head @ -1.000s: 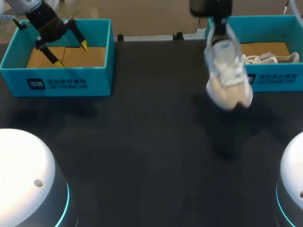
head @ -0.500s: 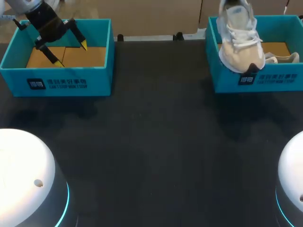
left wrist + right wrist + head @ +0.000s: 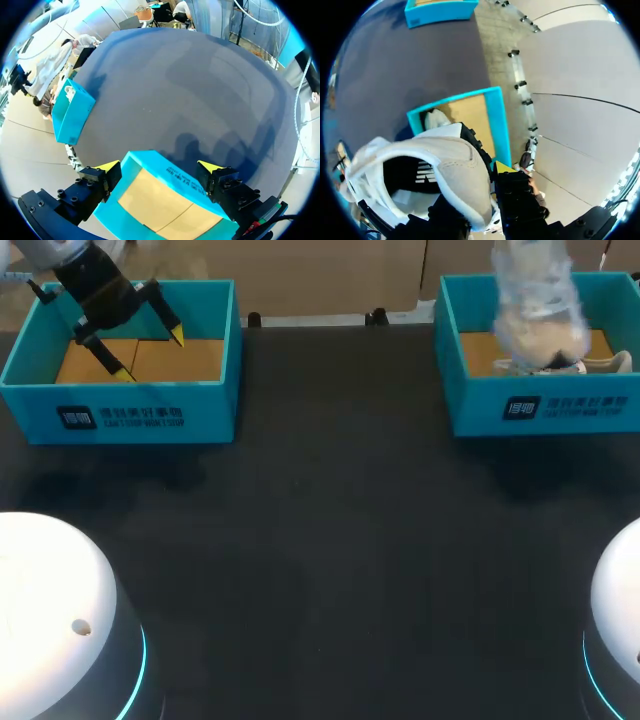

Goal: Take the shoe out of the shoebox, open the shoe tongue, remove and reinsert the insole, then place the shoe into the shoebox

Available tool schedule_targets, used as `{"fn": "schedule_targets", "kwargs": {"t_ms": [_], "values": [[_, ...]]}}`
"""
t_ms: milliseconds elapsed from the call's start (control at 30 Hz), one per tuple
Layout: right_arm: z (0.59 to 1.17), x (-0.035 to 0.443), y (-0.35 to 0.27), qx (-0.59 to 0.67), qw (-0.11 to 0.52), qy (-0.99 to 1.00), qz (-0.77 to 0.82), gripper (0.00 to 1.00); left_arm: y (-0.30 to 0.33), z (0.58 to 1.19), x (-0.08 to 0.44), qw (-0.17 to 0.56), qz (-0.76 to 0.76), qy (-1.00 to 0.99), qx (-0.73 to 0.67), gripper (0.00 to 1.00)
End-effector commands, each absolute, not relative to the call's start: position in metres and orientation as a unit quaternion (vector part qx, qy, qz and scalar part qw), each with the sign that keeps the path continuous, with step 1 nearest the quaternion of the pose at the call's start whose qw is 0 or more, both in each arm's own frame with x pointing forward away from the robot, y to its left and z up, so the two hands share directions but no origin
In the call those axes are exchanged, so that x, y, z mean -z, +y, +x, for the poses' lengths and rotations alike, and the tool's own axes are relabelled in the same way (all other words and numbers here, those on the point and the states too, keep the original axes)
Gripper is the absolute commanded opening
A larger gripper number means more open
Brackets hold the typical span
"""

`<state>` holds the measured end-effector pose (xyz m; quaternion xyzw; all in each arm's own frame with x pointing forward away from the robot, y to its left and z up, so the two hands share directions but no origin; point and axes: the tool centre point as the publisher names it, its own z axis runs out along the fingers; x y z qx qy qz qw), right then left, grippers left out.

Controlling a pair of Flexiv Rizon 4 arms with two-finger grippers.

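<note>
Over the left shoebox (image 3: 120,415) the left gripper (image 3: 152,355) hangs, its yellow-tipped fingers (image 3: 177,337) spread wide with nothing between them and the box's brown floor below. Across the dark worktop (image 3: 330,540), the shoe (image 3: 540,320) hangs toe-down and blurred over the right shoebox (image 3: 480,410), toe dipping between its walls. A second shoe (image 3: 605,363) lies in that box, just beside it.

We count two teal shoeboxes: left shoebox (image 3: 120,410) upper left, right shoebox (image 3: 545,410) upper right. Two pale shoes: raised shoe (image 3: 535,315), second shoe (image 3: 603,363) lying in right shoebox. One dark tabletop (image 3: 330,540).
</note>
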<state>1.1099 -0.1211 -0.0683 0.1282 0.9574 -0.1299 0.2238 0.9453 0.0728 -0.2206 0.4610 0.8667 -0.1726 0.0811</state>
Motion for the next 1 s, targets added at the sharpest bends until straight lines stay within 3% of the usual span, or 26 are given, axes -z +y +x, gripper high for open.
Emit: {"fn": "schedule_targets", "kwargs": {"t_ms": [33,467,1000], "values": [[1.135,0.073,-0.15,0.097,0.227,0.964,0.102,0.0,0.073,0.946,0.221,0.08,0.462,0.867,0.172,1.0],[1.211,0.096,-0.212,0.097,0.213,0.968,0.092,0.0,0.073,0.946,0.221,0.08,0.462,0.867,0.172,1.0],[1.218,0.102,-0.222,0.091,0.211,0.968,0.097,0.0,0.073,0.946,0.221,0.08,0.462,0.867,0.172,1.0]]}}
